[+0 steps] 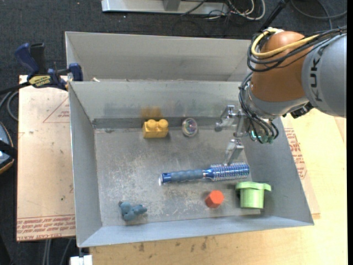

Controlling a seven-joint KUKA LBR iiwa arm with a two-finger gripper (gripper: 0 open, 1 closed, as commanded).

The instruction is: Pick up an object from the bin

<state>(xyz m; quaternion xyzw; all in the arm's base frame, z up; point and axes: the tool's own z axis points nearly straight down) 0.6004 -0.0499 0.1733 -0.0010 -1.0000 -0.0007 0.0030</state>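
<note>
One tool (231,137), spread wide and empty, just over the bristle end of the blue brush (190,176)

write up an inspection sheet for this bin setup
surface: grey metal bin, floor scuffed
job's things: blue brush, yellow block, clear ball, red piece, green cap, blue-grey figure, all lying apart
clutter: nothing seen
grippers: gripper open, holding nothing, near the brush's bristle end
cables: looped cables over the arm's orange cover; loose cables behind the bin
surroundings: dark carpet
</note>
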